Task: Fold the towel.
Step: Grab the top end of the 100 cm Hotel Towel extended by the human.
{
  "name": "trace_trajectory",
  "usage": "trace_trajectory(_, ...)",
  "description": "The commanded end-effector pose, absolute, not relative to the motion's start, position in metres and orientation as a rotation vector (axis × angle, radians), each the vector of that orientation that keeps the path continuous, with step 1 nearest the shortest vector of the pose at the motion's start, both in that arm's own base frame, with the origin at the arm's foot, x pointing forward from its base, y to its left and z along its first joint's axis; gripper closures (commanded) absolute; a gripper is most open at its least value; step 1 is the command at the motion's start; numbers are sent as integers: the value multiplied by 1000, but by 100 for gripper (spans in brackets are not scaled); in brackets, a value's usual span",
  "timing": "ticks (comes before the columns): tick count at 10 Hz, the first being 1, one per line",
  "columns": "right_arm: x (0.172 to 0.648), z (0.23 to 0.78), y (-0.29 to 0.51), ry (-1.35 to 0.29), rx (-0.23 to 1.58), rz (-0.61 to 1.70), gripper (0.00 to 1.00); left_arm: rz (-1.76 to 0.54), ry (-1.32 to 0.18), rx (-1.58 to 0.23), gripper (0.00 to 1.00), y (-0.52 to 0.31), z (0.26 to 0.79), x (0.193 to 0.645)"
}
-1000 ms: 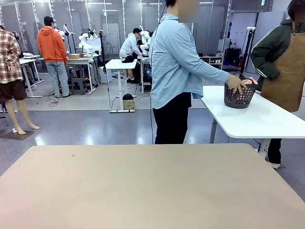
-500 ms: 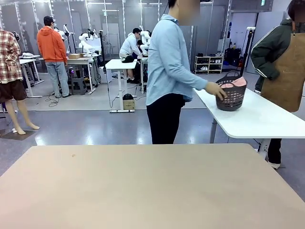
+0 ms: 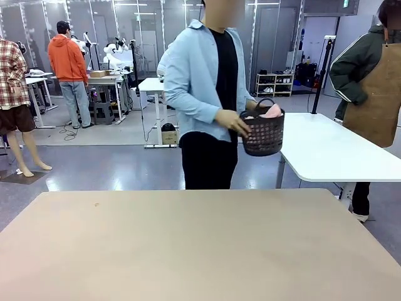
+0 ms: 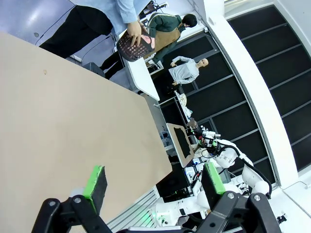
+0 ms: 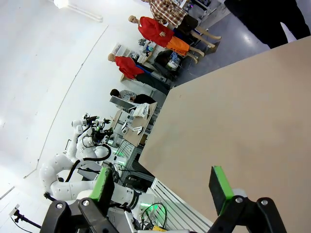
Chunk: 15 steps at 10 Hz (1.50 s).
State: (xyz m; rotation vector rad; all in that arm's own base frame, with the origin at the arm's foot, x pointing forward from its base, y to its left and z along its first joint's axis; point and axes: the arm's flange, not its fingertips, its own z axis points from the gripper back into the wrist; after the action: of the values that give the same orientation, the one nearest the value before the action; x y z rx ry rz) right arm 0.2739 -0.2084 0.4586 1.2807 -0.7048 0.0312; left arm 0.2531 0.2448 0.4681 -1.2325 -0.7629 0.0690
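A person in a light blue shirt stands behind the far edge of the beige table [image 3: 188, 244] and carries a dark basket [image 3: 263, 133] in both hands. The pink towel [image 3: 272, 111] pokes out of the basket's top. In the left wrist view the basket [image 4: 130, 47] with the towel [image 4: 146, 40] appears at the top, far from my left gripper [image 4: 154, 180], which is open with nothing between its green pads. My right gripper [image 5: 163, 186] is open too, held above the table's near edge.
A white table [image 3: 332, 150] stands at the back right with another person in a brown apron beside it. Further people and workbenches fill the room behind. The beige table [image 5: 243, 121] has nothing on it.
The person lifted the basket with the towel off the white table and turned with it toward my table. Both grippers stay open and still.
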Motion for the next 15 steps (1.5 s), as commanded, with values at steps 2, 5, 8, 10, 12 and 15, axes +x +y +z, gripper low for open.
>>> trace_trajectory(2,275,461,-209,-716,1291,32,0,53,-790,-1248,0,246,468,254)
trace_trajectory(5,275,461,-209,-716,1291,32,0,53,-790,-1248,0,246,468,254)
trace_trajectory(8,275,461,-209,-716,1291,32,0,53,-790,-1248,0,246,468,254)
trace_trajectory(10,275,461,-209,-716,1291,32,0,53,-790,-1248,0,246,468,254)
trace_trajectory(12,275,461,-209,-716,1291,32,0,53,-790,-1248,0,246,468,254)
trace_trajectory(15,275,461,-209,-716,1291,32,0,53,-790,-1248,0,246,468,254)
